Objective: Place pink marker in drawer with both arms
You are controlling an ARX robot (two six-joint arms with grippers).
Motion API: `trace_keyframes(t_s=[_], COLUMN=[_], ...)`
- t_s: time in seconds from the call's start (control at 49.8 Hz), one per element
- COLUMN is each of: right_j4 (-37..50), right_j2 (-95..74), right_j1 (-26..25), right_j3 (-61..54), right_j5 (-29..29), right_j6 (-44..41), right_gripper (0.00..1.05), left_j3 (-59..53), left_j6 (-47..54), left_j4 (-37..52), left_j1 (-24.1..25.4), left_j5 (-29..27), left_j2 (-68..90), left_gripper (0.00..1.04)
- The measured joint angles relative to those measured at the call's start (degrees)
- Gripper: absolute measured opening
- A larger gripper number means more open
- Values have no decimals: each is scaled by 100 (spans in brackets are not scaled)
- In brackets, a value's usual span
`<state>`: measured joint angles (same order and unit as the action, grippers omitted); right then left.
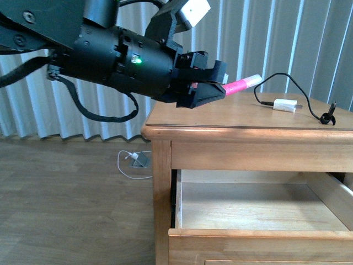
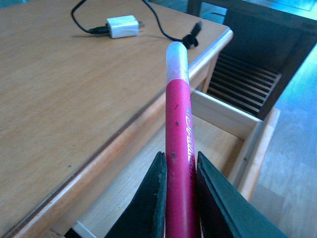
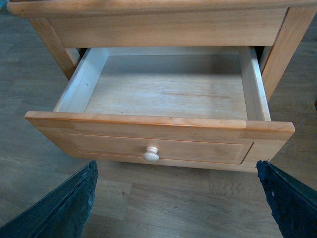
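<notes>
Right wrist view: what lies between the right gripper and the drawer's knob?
Only bare wooden floor, seen in the right wrist view; the open right gripper is apart from the knob of the drawer.

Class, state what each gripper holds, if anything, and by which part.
Left gripper holds the pink marker by its barrel, pale end protruding; right gripper is open and holds nothing.

Drawer (image 3: pixel 198 146) open from above; tabletop (image 1: pixel 220 116) overhangs its rear.

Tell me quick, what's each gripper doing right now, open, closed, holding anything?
Left gripper: closed on the pink marker.
Right gripper: open, holding nothing.
</notes>
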<state>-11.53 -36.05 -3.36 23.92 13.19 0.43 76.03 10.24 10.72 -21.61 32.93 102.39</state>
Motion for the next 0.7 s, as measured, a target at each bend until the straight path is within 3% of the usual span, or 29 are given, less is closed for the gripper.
trace_keyframes(t_s=[0.08,0.201,0.603,0.703], right_j4=[0,0,0,0], right_j2=[0,0,0,0], right_j1=[0,0,0,0], right_j3=[0,0,0,0], right_j5=[0,0,0,0], right_j6=[0,0,0,0], right_gripper=[96,96,96,96], left_j3=[-254,-573,-623,-577], left_j6=[254,525,623,605], left_j4=[-120,-142,352,341], left_j1=[55,17,-317,-387], left_j5=[334,295,-658,-737], left_j2=[-92,-50,807,876], left_gripper=[15,15,15,30])
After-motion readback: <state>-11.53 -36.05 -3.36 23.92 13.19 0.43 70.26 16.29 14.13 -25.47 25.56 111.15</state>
